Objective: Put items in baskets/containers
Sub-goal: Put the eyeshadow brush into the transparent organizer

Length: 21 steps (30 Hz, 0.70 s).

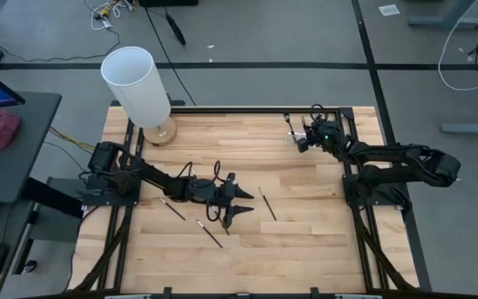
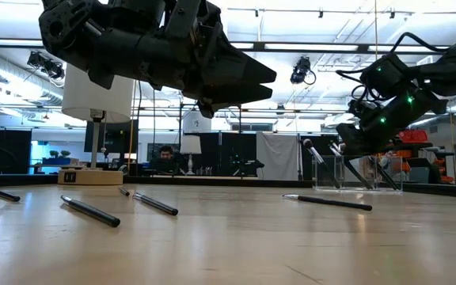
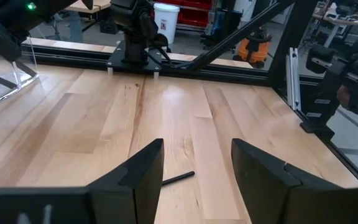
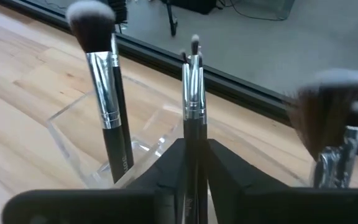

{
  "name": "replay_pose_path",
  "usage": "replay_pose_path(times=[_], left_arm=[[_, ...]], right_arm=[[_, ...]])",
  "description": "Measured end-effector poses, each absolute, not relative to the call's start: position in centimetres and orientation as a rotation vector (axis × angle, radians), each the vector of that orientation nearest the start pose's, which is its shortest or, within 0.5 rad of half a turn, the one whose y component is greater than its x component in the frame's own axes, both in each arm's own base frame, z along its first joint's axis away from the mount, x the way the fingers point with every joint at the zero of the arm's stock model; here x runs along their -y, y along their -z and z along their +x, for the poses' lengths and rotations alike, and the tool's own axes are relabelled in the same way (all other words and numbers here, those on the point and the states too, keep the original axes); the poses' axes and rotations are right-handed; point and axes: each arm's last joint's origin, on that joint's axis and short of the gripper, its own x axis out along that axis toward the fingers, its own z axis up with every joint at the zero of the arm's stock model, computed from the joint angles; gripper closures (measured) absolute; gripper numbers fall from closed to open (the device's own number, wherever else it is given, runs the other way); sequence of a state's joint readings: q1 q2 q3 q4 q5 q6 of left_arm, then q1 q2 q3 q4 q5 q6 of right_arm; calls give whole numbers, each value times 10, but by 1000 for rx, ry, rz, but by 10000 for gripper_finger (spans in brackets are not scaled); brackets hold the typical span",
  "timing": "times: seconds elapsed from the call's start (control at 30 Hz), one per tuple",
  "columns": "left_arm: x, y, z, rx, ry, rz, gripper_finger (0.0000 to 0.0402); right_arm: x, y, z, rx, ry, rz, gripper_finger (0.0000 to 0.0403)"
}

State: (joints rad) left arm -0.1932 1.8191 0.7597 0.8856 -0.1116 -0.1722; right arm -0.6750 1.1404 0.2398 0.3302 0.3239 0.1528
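High view: left gripper [image 1: 232, 202] hovers mid-table with its fingers spread and nothing between them. Right gripper [image 1: 303, 137] sits over the clear holder [image 1: 293, 133] at the far right corner of the table [image 1: 305, 241].
High view, count: four brushes [image 1: 267, 203] loose on the wood, all close to the left gripper.
Low view, count: five dark brushes lie on the table, so the overhead arm probably hides one.
Left wrist view: one brush [image 3: 178, 178] lies just ahead of the parted fingers [image 3: 143, 171].
Right wrist view: fingers are around a few thin brushes [image 4: 193, 106] upright in the holder [image 4: 73, 146]; at least two other brushes stand there.
Risk: the released brushes could lean and tip over the low wall; a close-fitting withdrawal could snag their neighbours.
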Motion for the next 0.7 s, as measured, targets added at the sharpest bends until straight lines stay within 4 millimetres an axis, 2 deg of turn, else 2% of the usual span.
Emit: replay_pose_path(times=[0.3,0.53,0.7], left_arm=[[65,-158,346,-178,67,-147,209],[65,-158,346,-179,64,-172,209],[65,-158,346,-179,64,-171,209]], right_arm=[[127,-144,142,-502,1039,201,311],[131,-175,153,-435,1016,151,309],[120,-201,171,-420,926,133,309]])
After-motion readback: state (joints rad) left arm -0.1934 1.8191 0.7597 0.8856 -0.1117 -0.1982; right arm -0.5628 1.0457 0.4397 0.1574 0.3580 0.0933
